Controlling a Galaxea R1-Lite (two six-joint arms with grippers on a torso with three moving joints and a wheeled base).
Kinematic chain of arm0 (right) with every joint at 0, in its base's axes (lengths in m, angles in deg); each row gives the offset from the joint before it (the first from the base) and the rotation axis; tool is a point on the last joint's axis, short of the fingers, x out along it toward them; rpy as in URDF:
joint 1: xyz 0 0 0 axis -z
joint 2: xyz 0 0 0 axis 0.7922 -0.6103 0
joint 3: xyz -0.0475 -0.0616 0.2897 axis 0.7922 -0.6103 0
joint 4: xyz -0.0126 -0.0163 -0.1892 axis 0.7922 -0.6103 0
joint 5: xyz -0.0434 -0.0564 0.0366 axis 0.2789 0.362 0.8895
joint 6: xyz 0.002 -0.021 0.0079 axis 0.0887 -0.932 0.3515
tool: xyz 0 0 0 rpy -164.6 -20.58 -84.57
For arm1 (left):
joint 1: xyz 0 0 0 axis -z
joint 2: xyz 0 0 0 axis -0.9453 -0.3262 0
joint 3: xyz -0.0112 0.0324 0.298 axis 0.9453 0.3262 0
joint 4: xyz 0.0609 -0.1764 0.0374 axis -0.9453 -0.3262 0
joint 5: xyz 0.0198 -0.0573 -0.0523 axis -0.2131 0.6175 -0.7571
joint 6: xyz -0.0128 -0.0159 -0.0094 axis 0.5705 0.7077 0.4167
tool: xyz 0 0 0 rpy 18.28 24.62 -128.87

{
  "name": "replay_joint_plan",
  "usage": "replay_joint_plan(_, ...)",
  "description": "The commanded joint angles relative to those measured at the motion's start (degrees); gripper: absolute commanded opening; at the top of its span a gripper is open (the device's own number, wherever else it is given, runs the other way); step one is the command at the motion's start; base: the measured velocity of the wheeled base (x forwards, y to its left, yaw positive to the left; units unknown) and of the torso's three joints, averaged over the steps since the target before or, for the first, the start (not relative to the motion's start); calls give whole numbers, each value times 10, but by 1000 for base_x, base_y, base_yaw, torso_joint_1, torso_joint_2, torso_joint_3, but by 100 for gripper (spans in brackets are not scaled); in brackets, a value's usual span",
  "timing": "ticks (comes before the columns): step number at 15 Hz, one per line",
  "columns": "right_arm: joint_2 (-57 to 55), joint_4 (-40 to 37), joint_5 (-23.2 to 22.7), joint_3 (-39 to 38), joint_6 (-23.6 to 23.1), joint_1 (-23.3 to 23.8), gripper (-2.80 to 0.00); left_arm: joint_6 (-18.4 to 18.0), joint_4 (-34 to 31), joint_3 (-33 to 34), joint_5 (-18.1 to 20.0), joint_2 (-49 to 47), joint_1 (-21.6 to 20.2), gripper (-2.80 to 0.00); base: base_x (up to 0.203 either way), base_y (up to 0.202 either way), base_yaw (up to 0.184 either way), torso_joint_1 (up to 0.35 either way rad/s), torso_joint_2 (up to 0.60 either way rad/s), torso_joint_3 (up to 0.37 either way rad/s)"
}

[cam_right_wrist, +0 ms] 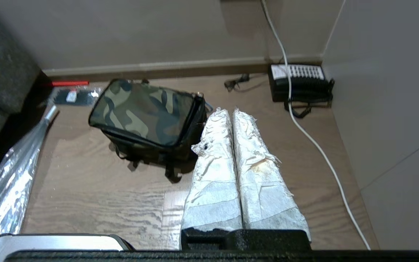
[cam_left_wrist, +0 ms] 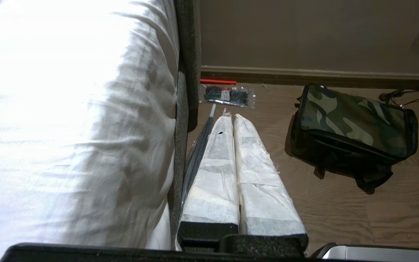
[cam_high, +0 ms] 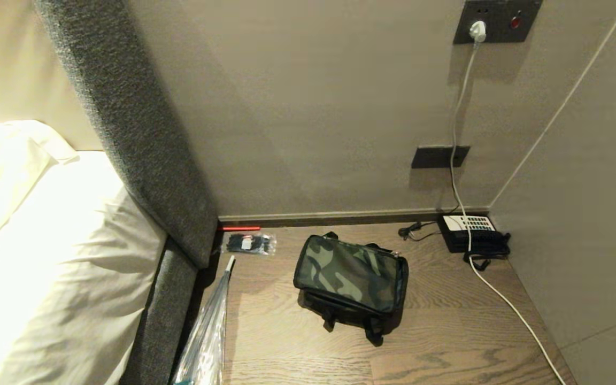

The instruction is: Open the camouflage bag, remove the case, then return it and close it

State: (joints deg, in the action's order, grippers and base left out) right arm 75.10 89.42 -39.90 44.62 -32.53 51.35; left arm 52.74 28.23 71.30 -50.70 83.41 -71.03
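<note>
Head view: camouflage bag (cam_high: 349, 275) sits on the wood-grain surface (cam_high: 447, 342), roughly centred, lid shut and zipped, black straps hanging off its near side. Case isn't visible anywhere, bag is closed. No arm in this view.

Behind the bag to the right, a black telephone (cam_high: 472, 232) with white keypad sits in the corner against the wall. A white cable (cam_high: 460, 160) runs down from the wall socket (cam_high: 495, 20), over the phone and along the surface past the right of the bag, well apart from it. To the left rear, a clear packet of black items (cam_high: 249, 243) lies near the baseboard, with a red strip (cam_high: 238, 228) just behind it. A long clear-wrapped item (cam_high: 209, 331) lies along the left edge beside the grey bed frame (cam_high: 163, 315). Bed with white sheets (cam_high: 46, 256) is on the far left.

Left wrist view: left gripper (cam_left_wrist: 235, 120) hangs above the surface near the bed edge, jaws pressed together, nothing between them. Bag is well apart from it, off to the side.

Right wrist view: right gripper (cam_right_wrist: 231, 112) also has jaws together and empty, tips just beside the bag's zip-end corner in this view; can't tell contact.
</note>
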Motion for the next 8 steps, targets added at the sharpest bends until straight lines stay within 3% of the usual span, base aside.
replay_joint_plan(1,16,0,0,-8,0,0,-280,0,0,0,0,1,0,-280,0,0,0,3,-2,203)
replay_joint_plan(8,16,0,0,-8,0,0,-280,0,0,0,0,1,0,-280,0,0,0,1,2,202)
